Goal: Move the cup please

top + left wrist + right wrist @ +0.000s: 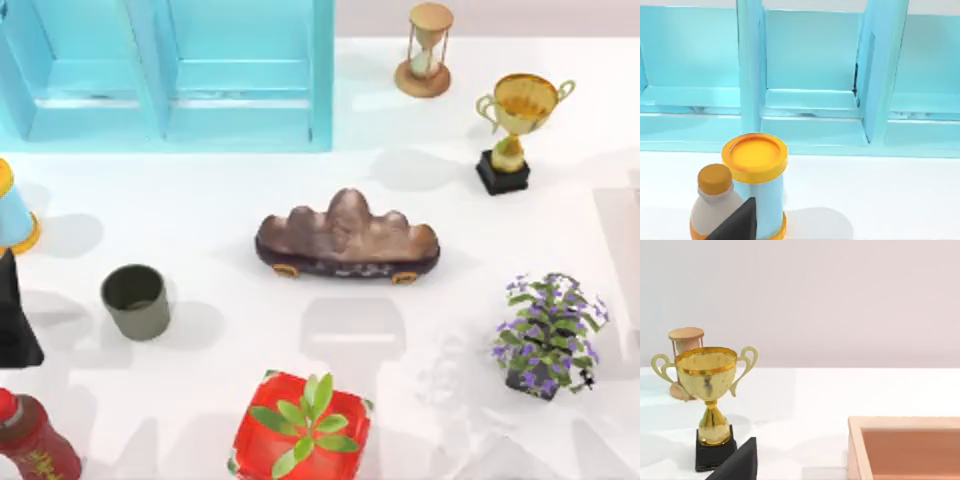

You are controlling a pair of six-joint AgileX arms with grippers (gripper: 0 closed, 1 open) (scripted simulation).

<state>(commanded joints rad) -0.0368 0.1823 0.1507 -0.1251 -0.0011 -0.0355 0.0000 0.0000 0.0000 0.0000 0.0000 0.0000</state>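
Observation:
The cup [135,300] is a small olive-grey cylinder with a dark inside and no handle. It stands upright on the white table at the left, in front of the blue cabinet [170,70], with nothing touching it. A dark tip of my left gripper [737,226] pokes into the left wrist view, facing a blue jar with a yellow lid [757,180]. A like dark tip of my right gripper [737,465] appears in the right wrist view, near the gold trophy [710,390].
Around the cup stand the blue jar [12,215], a black shape [15,320] at the left edge, a red bottle [35,440], a red potted plant [302,425] and a brown rock ornament [345,240]. Farther right are an hourglass [428,50], the trophy [515,125] and a purple-flowered plant [548,335].

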